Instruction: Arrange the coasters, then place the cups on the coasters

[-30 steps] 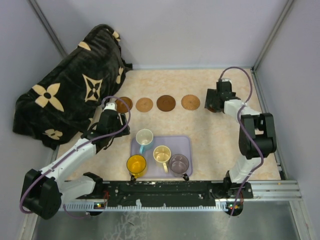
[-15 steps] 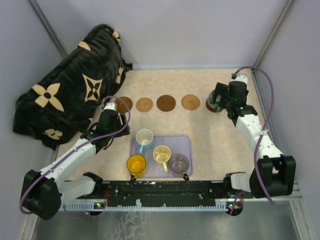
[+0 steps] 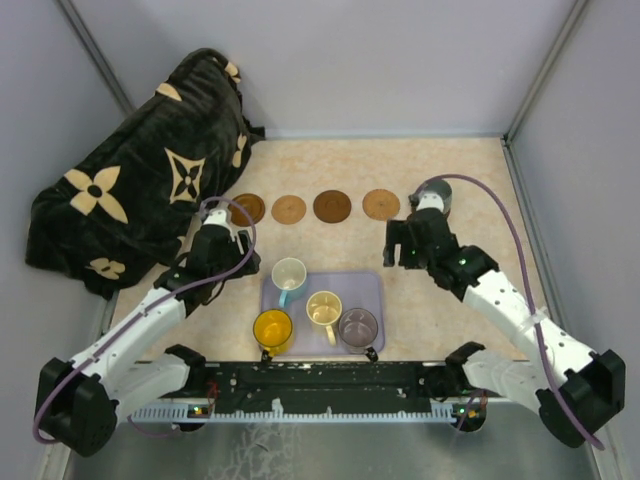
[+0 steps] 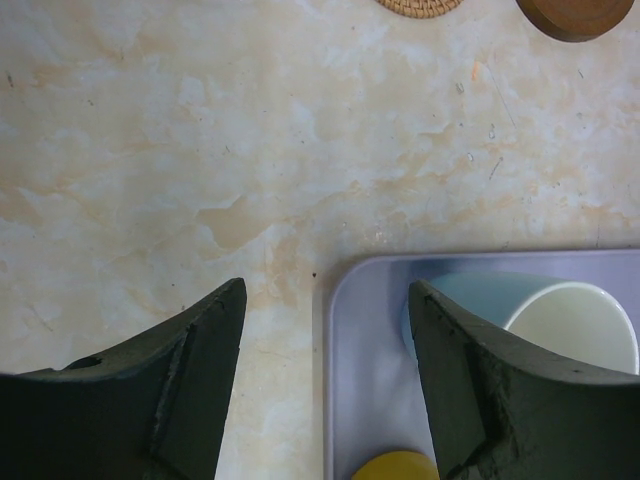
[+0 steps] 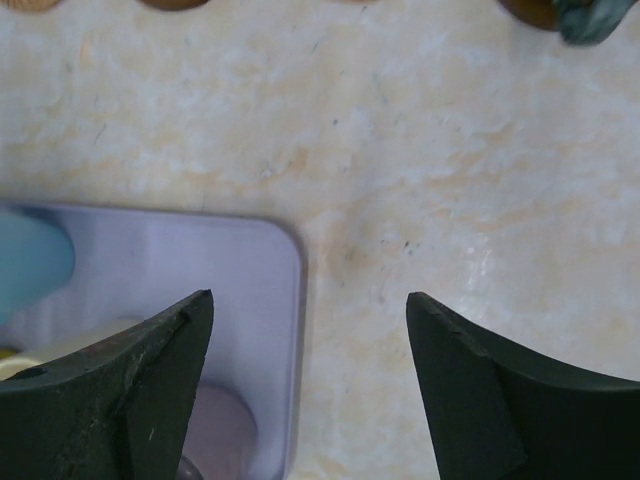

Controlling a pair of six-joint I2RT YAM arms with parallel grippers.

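Overhead, the left gripper [image 4: 327,300] hangs spread and empty over the far-left corner of the lavender tray [image 3: 372,288], just beside the white-and-blue cup [image 3: 289,274]. Beyond, 4 bare coasters [image 3: 332,206] form a row. The yellow cup [image 3: 272,327], cream cup [image 3: 324,308] and mauve cup [image 3: 357,325] share the tray. The right gripper [image 5: 310,300], jaws wide and empty, hovers off the tray's far-right corner. Farther right, the grey-green cup [image 3: 437,192] sits on the 5th coaster [image 5: 530,10]. The cups look rigid, light, slick and chippable. A pinch across the rim wall, 1 finger inside, seems safest.
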